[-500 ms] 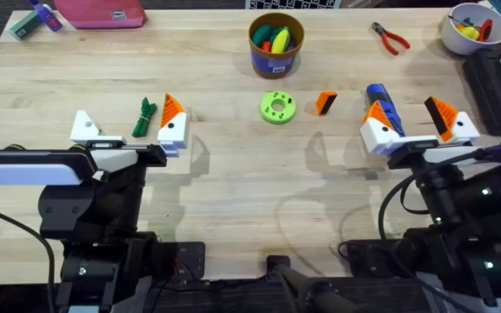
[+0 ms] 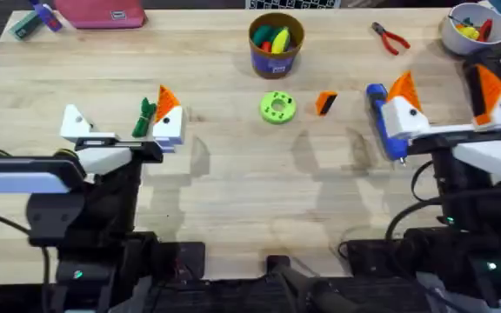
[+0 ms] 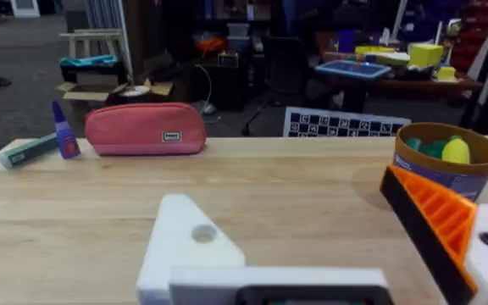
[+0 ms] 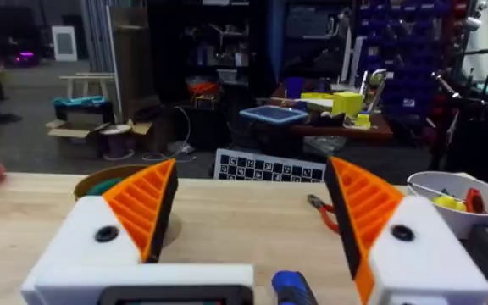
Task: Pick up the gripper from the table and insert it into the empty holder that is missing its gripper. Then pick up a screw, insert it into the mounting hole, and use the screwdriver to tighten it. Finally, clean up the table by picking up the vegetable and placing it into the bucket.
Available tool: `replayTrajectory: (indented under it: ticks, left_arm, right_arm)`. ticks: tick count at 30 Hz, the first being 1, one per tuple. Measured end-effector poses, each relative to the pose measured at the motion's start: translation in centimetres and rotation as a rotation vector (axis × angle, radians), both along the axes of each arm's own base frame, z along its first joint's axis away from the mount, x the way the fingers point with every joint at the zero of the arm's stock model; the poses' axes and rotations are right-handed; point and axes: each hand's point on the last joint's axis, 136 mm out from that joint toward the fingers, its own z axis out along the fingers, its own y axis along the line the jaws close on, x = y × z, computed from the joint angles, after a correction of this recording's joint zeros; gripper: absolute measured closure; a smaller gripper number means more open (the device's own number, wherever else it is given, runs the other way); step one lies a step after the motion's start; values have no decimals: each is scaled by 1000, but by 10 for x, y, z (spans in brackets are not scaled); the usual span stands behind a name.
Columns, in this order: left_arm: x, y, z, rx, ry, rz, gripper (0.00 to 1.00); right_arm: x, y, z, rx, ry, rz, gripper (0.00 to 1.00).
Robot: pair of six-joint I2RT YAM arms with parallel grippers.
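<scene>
The loose orange gripper (image 2: 325,103) lies on the table right of a bright green disc (image 2: 277,107). My left gripper (image 2: 120,122) is open; one of its fingers is the empty holder (image 2: 75,122) (image 3: 197,246), a white mount with a dark hole, and the other carries an orange tip (image 3: 435,220). The dark green vegetable (image 2: 146,117) lies between those fingers. My right gripper (image 2: 449,104) (image 4: 252,212) is open, with both orange tips on. The blue screwdriver (image 2: 379,122) (image 4: 291,286) lies partly under its inner finger. The bucket (image 2: 276,43) (image 3: 447,161) stands at the back centre, holding toy pieces.
Red-handled pliers (image 2: 390,37) and a white bowl (image 2: 468,26) sit at the back right. A pink pouch (image 2: 111,13) (image 3: 146,129) and a glue bottle (image 3: 64,131) lie at the back left. Bare wood spans the table's middle and front.
The right gripper has risen and moved forward, now showing larger over the screwdriver. The left gripper has shifted slightly left and forward. Objects on the table have not moved.
</scene>
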Motion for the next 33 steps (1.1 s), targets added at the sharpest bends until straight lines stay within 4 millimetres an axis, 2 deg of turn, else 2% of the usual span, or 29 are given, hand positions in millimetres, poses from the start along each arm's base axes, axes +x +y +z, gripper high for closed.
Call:
replayTrajectory:
  ticks: [3, 7, 11, 14, 17, 23, 28, 33]
  left_arm:
    - [-6, 0, 13, 0, 34, 2, 15]
    - [-23, 6, 43, 11, 121, 25, 15]
    - [-35, 13, 72, 30, 254, 61, 15]
    - [-35, 18, 82, 33, 402, 82, 16]
    - [-26, 20, 78, 32, 582, 83, 15]
    - [-3, 22, 59, 28, 904, 71, 15]
    - [18, 23, 40, 23, 1070, 64, 15]
    - [34, 24, 11, 20, 1194, 59, 15]
  right_arm:
    - [-2, 0, 8, 0, 12, -1, 8]
    - [-6, 1, 19, -1, 112, 4, 8]
    - [-9, 1, 25, -2, 294, 7, 9]
    - [-8, 1, 23, -1, 457, 8, 8]
    - [-6, 1, 12, -1, 634, 8, 8]
    - [-4, 1, -6, -1, 949, 8, 8]
    - [-2, 1, -21, -1, 1141, 8, 7]
    - [2, 1, -42, -1, 1272, 8, 8]
